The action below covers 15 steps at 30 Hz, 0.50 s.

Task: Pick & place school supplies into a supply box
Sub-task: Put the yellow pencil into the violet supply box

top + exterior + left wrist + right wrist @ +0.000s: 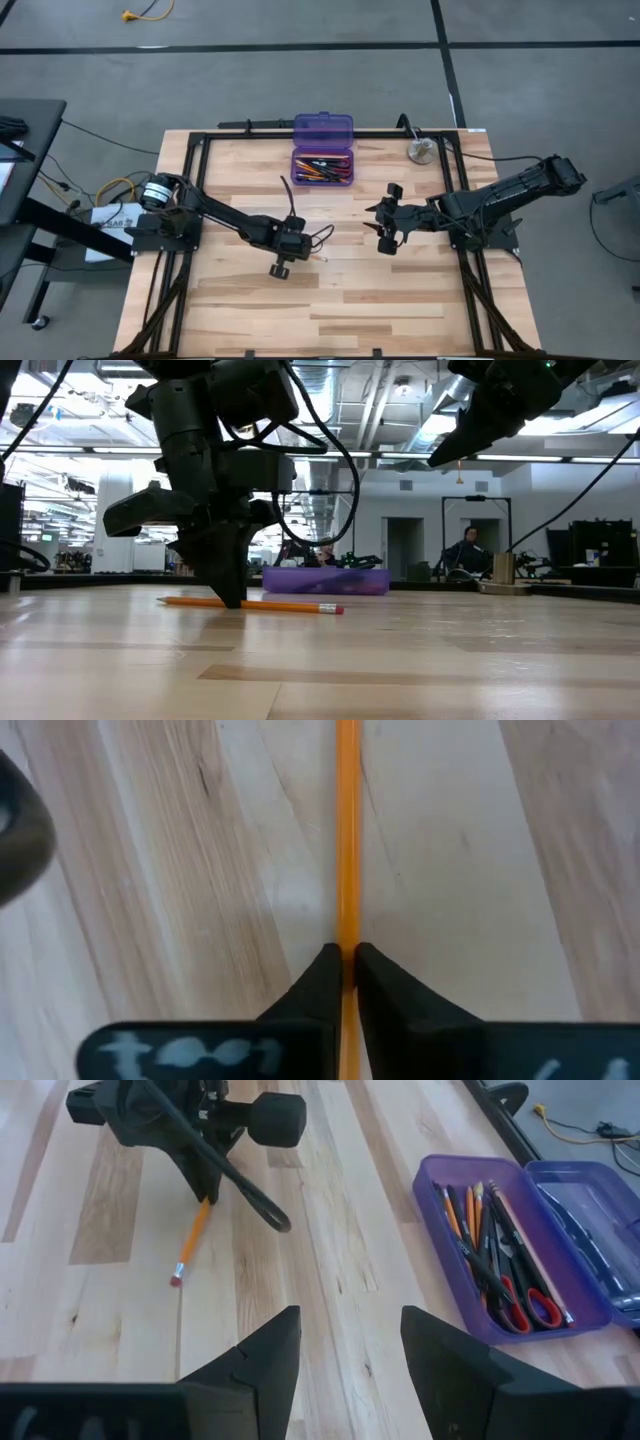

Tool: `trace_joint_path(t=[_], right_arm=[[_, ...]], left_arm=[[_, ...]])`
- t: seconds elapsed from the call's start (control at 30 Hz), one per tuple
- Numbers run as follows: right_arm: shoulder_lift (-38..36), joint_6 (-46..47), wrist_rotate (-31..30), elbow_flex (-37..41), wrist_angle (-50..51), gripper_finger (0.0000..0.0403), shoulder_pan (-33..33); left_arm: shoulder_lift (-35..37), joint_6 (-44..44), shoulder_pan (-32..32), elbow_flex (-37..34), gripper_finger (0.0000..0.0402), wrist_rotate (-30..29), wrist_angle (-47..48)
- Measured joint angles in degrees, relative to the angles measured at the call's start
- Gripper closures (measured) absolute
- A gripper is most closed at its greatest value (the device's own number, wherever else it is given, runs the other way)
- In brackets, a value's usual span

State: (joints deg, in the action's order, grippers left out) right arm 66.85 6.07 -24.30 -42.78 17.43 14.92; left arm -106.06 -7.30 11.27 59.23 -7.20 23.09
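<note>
High view: wooden table [330, 300]; left gripper [300, 243] low at centre, open purple supply box [322, 165] beyond it.

Low view: fingers clamped on an orange pencil [285, 605] lying flat.

Left wrist view: pencil pinched between fingertips [322, 982].

Right wrist view: right gripper [345, 1342] spread, empty, raised; scissors [528, 1306] inside the box.

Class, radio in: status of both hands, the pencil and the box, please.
Left hand shut on pencil, pencil still flat on table. Right hand open, hovering, empty. Purple box open, supplies inside. Path to box unobstructed.
</note>
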Motion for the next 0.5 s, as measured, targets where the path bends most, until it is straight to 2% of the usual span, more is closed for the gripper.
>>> trace_joint_path(t=[0.23,0.5], right_arm=[[0.0,0.0,0.0,0.0,1.4,0.0234,0.0],[0.0,0.0,0.1,0.0,3.8,0.0234,0.1]], left_arm=[[-0.5,-1.1,0.1,5.8,0.0399,-1.1,6.2],[-0.3,-5.0,-1.3,12.9,0.0401,-5.5,16.3]])
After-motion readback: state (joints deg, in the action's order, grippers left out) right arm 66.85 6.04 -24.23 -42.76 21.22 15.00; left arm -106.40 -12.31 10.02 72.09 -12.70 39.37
